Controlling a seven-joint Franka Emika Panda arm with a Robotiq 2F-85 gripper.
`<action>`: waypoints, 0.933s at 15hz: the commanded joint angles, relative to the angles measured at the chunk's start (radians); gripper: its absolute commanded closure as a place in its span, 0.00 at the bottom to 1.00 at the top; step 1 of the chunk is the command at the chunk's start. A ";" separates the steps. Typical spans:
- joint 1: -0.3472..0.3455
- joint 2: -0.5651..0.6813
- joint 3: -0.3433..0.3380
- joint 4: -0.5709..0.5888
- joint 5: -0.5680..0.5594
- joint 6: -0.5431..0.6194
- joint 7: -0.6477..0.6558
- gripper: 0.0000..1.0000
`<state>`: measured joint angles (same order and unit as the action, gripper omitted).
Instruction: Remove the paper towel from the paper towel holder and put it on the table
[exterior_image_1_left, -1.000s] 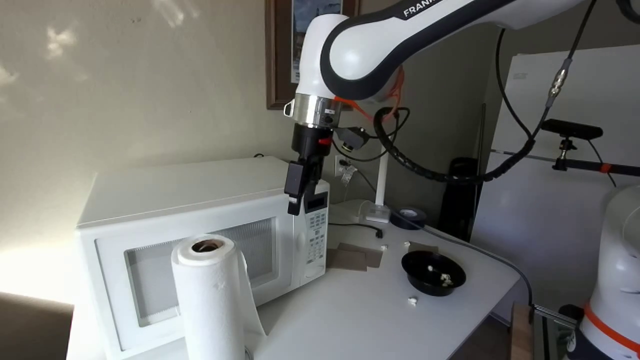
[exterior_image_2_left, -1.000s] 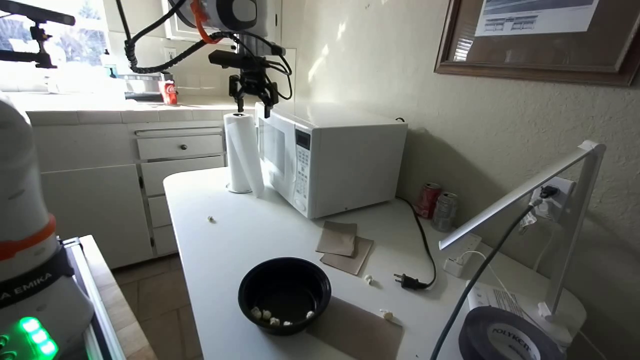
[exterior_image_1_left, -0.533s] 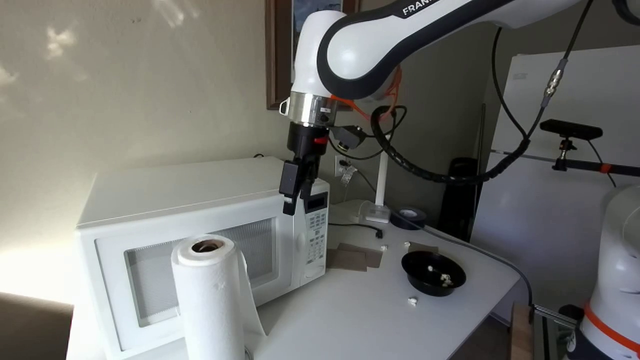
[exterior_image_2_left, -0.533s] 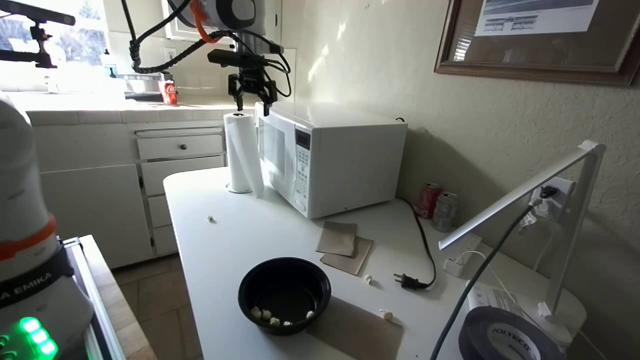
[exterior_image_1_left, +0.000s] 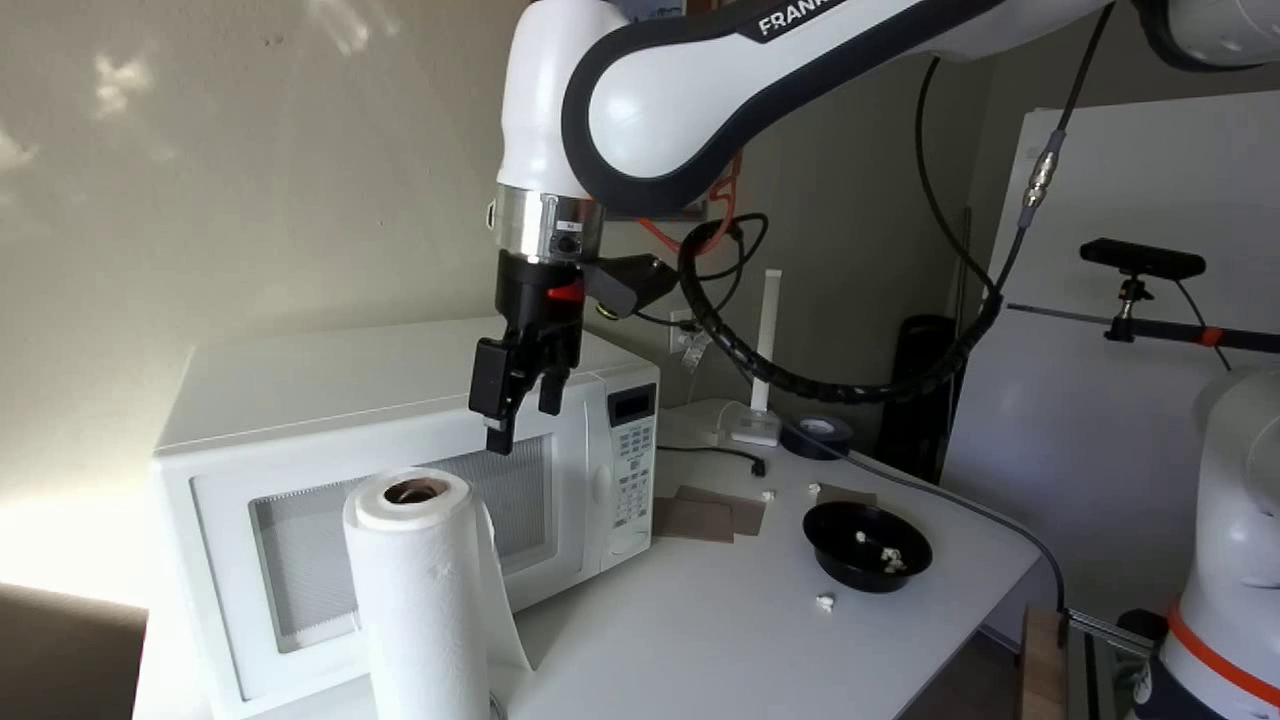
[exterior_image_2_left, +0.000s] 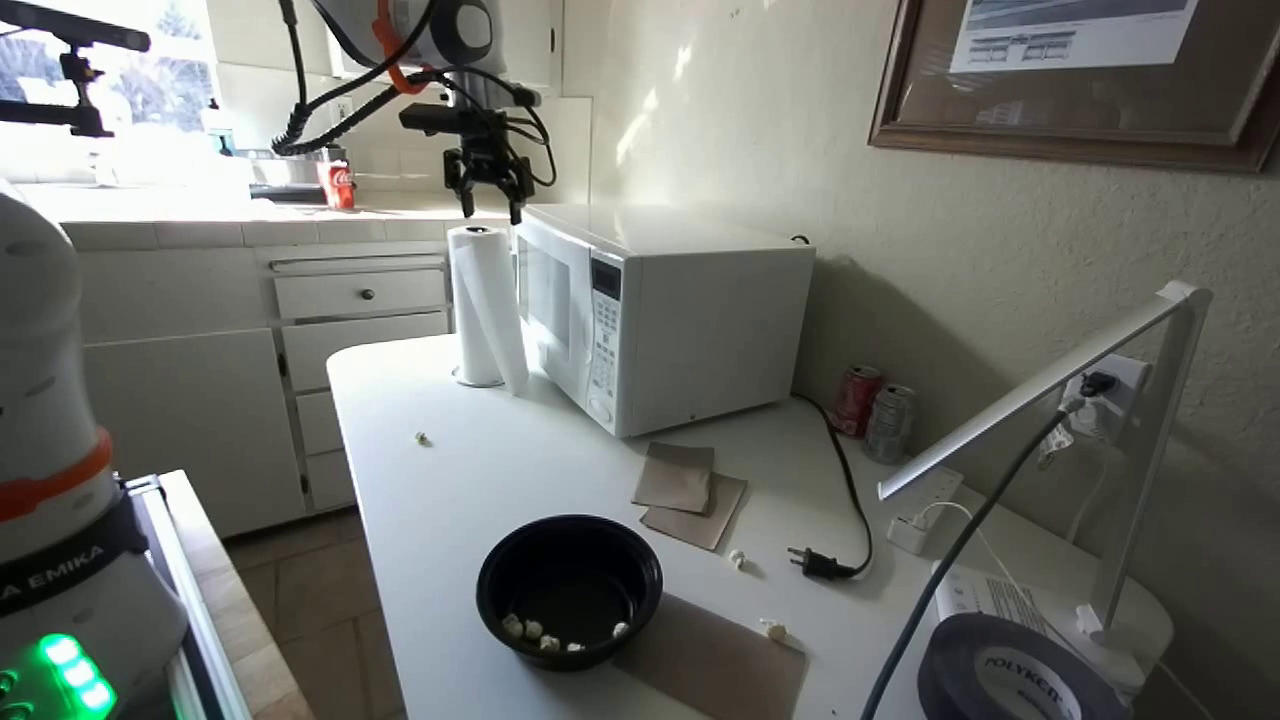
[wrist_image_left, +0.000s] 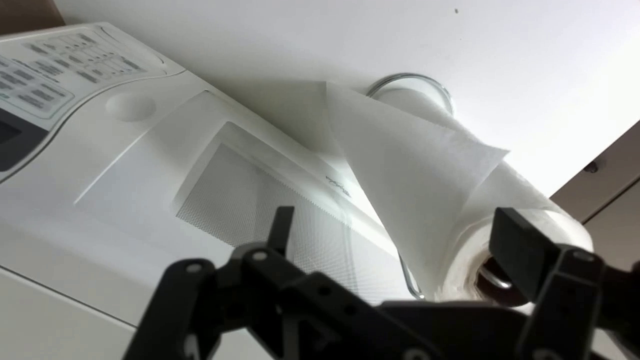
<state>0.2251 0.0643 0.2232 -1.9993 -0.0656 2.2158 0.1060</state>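
Angular black claw (exterior_image_2_left: 491, 214), jaws apart, hangs near the cylindrical paper towel (wrist_image_left: 407, 155) on its shiny wire holder (wrist_image_left: 411, 76).

The white table (exterior_image_2_left: 430, 540) carries a microwave (exterior_image_2_left: 715, 330), paper towel holder (wrist_image_left: 412, 76), black bowl (exterior_image_2_left: 575, 565) and popcorn (exterior_image_2_left: 422, 438).

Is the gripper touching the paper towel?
Apart. In an exterior view, the gripper is higher than the top of the paper towel, and the microwave shows through the gap between them.
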 joint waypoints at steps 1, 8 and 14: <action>0.014 0.082 -0.001 0.070 -0.035 0.018 0.051 0.00; 0.033 0.154 -0.005 0.135 -0.025 0.061 0.052 0.00; 0.046 0.191 -0.007 0.168 -0.022 0.056 0.048 0.04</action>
<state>0.2546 0.2239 0.2235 -1.8581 -0.0753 2.2639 0.1344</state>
